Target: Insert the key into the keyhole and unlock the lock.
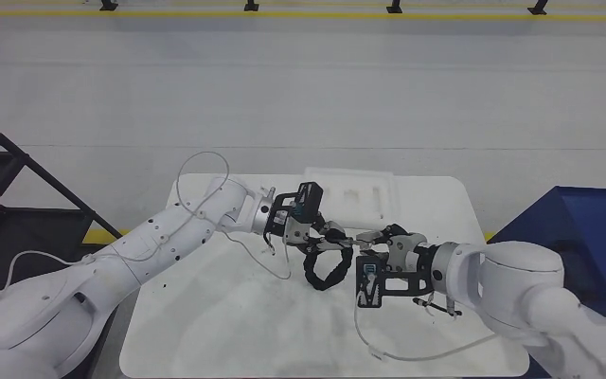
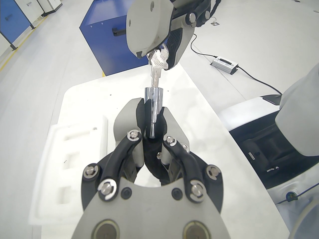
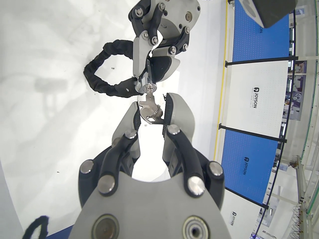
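I have my left claw (image 2: pixel 152 115) clamped on the chrome barrel of the lock (image 2: pixel 153 100), which is held up over the middle of the white table (image 1: pixel 237 313) with its black cable loop (image 3: pixel 99 75) hanging below. My right claw (image 3: pixel 150 115) is pinched on the head of the key (image 3: pixel 149 110), and the blade sits in the keyhole (image 3: pixel 149 88) at the barrel's end. A foam tray (image 1: pixel 355 194) lies at the table's far edge.
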